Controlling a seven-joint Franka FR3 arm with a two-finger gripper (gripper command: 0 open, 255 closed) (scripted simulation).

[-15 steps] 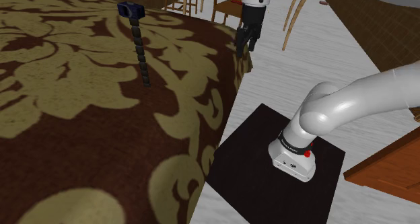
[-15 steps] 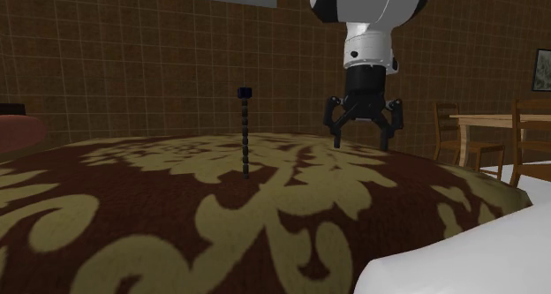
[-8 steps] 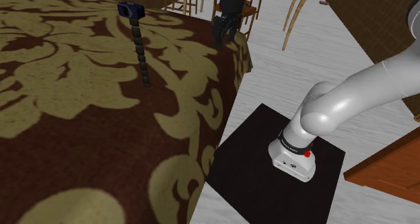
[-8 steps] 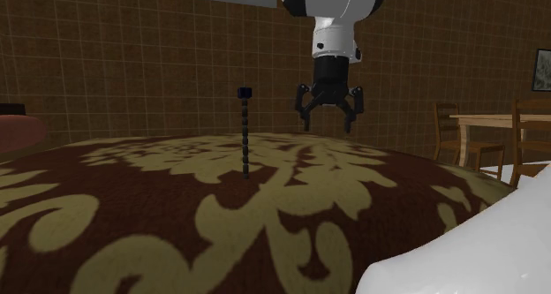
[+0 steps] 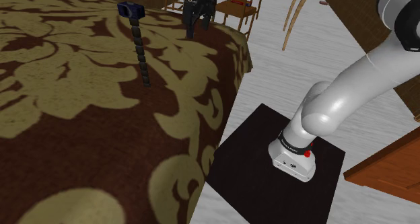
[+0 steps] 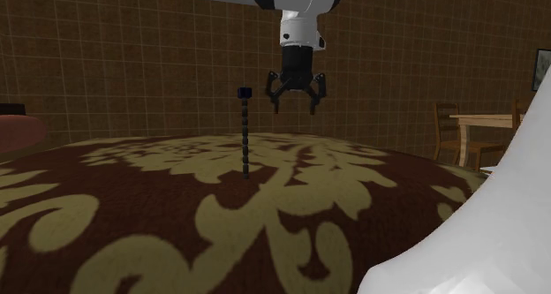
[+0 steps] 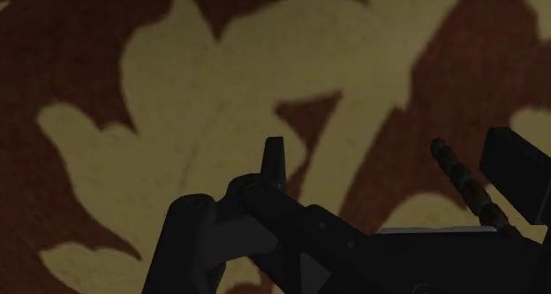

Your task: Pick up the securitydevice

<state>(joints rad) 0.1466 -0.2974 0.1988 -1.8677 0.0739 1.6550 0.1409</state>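
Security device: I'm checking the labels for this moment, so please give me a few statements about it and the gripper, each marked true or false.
1. The device stands upright on the brown patterned surface. True.
2. The gripper is shut on the device. False: its jaws stand apart, and it hangs in the air beside the device without touching it.
3. In the second exterior view, the gripper is to the right of the device. True.
4. The device's head is bright red. False: it looks dark blue in the shoulder view.
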